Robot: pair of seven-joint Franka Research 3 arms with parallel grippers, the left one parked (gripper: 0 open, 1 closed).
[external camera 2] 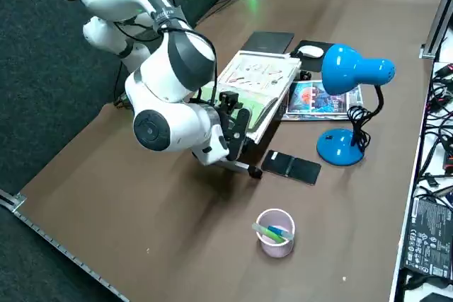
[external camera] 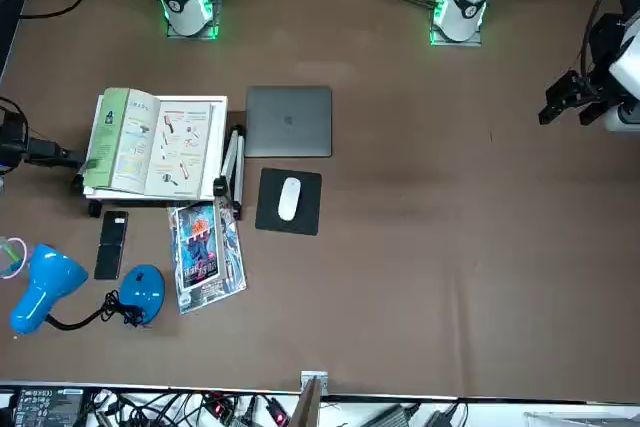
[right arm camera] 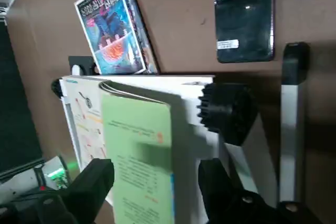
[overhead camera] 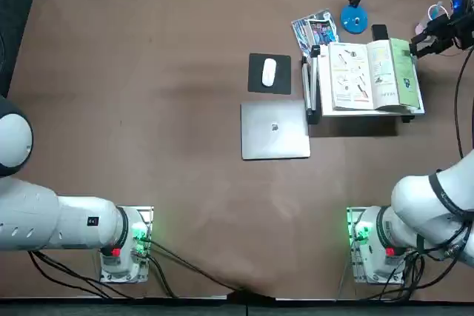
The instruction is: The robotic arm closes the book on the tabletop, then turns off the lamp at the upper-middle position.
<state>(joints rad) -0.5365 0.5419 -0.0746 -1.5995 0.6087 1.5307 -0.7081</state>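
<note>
The book (overhead camera: 368,75) lies open on a white stand, white pages up, with its green cover leaf (right arm camera: 137,156) partly raised at the robot's right edge. My right gripper (overhead camera: 426,41) hangs open just beyond that edge, near the stand's far right corner. In the wrist view the gripper (right arm camera: 157,187) has its two fingers wide apart, with the green leaf showing between them; I cannot tell whether they touch it. The lamp (external camera 2: 348,68) stands behind the book, with a blue disc base (overhead camera: 354,20), a black neck and a blue head.
A black phone (external camera: 112,244) lies between the book and the lamp. A blue leaflet (external camera: 205,252), a mouse (external camera: 289,197) on a black pad and a shut grey laptop (external camera: 288,120) lie to the book's left. A pink cup (external camera 2: 274,231) stands at the far right.
</note>
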